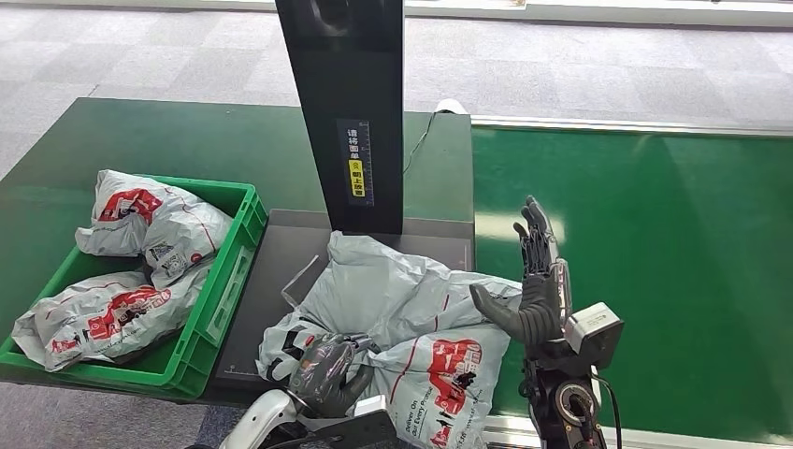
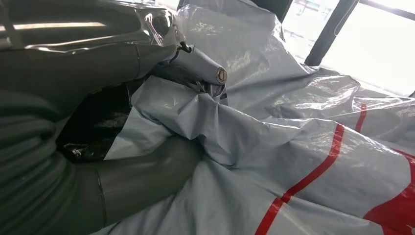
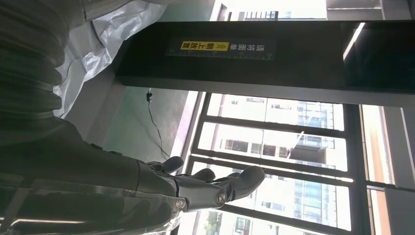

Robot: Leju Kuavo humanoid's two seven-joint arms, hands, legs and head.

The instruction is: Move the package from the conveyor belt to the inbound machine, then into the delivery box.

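The robot's left hand (image 1: 323, 372) grips the near left edge of the big crumpled grey plastic mailer package with red print (image 1: 411, 318); in the left wrist view its thumb (image 2: 147, 176) and dark fingers (image 2: 198, 63) close around a fold of the grey film (image 2: 274, 147). The right hand (image 1: 535, 281) stands upright with its fingers close together and slightly curled, holding nothing, just beside the package's right edge, thumb toward the bag; whether it touches the bag cannot be told.

The package lies on the dark flat platform of the inbound machine (image 1: 299, 248), spilling over its near edge. Behind it rises the machine's tall black column with a yellow label (image 1: 351, 112), which also shows in the right wrist view (image 3: 235, 54). To the right stretches the green conveyor belt (image 1: 655, 253). To the left, on the dark green table (image 1: 187, 140), sits a green plastic crate (image 1: 229, 271) holding two more grey-and-red mailer bags, one far (image 1: 154, 220) and one near (image 1: 98, 318). A thin cable (image 1: 421, 140) runs across the table behind the column.
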